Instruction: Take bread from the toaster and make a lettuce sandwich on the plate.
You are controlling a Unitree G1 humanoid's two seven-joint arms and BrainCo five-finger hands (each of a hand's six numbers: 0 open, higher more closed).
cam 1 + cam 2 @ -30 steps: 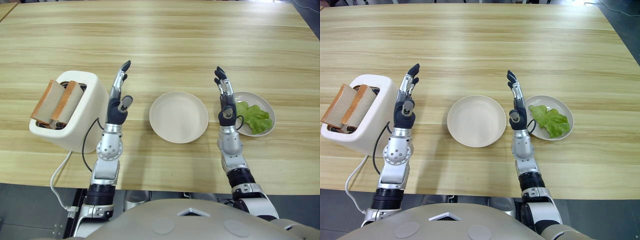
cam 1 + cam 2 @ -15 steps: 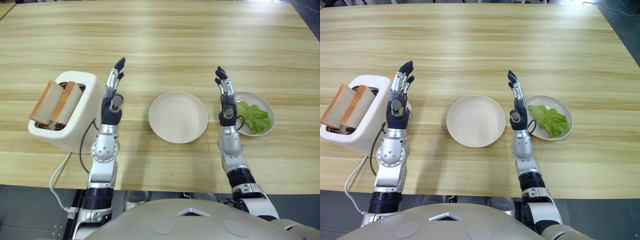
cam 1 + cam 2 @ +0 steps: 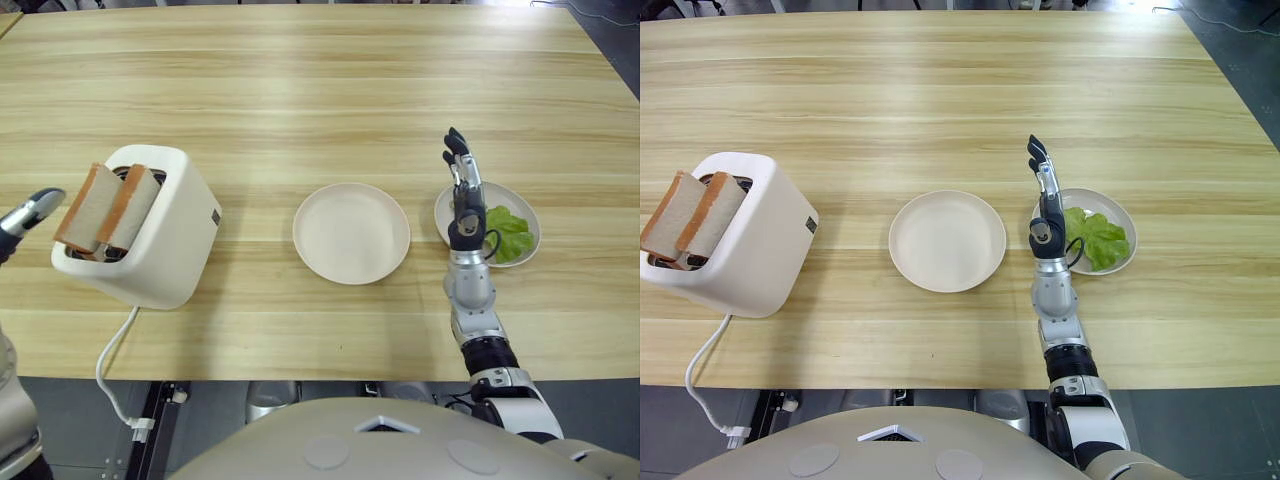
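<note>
Right hand (image 3: pixel 462 192) spread, empty, upright at edge of dish (image 3: pixel 1105 200) holding lettuce (image 3: pixel 508 232); left hand (image 3: pixel 28 213) left of toaster (image 3: pixel 165 230), empty.

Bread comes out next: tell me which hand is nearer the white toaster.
Left. The left hand is just left of the white toaster; the right hand is far right, at the beige lettuce dish.

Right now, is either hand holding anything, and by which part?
Nothing is held by the right hand, fingers straight, beside the lettuce. The left hand, beside the bread in the toaster, is empty too.
</note>
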